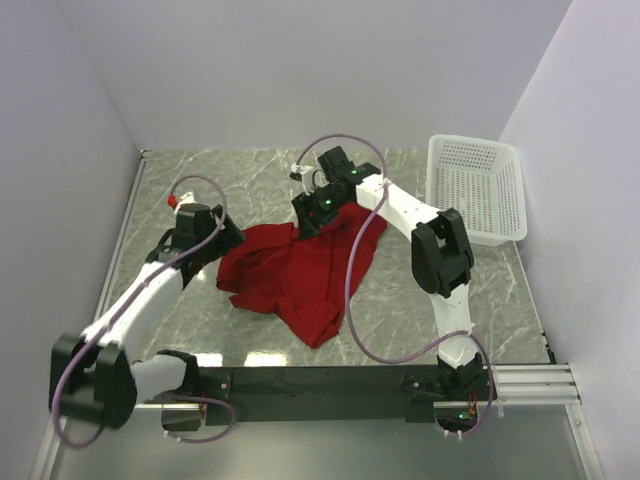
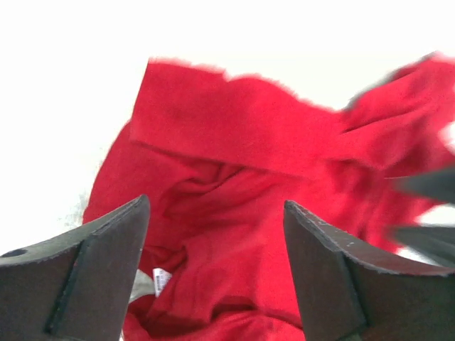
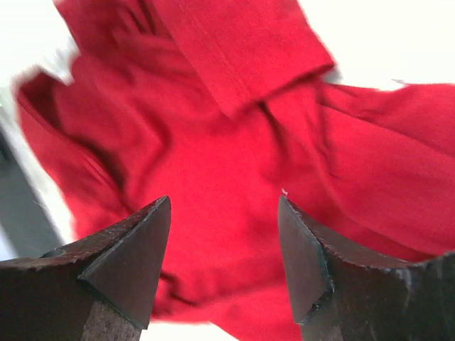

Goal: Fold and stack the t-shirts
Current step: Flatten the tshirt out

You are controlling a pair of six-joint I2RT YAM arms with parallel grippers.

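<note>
While the marble table (image 1: 250,180) is carrying only one garment in view, the folding is looking barely begun. The deep red t-shirt (image 1: 300,275) is lying crumpled near the middle of the table, between the two arms, with one flap doubled over the bunched body and no clean crease showing anywhere. The white mesh basket (image 1: 478,140) is sitting well apart from it at the far right. The right claw (image 3: 224,202) is hanging over the shirt's far edge with its jaws standing wide and gripping nothing. Whether its tips are brushing the cloth is hard to say, since the wrist view is blurring. The left claw (image 2: 217,206) is hovering at the shirt's left edge, likewise spread wide and gripping nothing. The small white neck tag (image 2: 162,280) is peeking out of the rumpled collar just below the left claw. By my judgement, spreading the shirt flat, folding it and stacking it are all waiting to be done.
</note>
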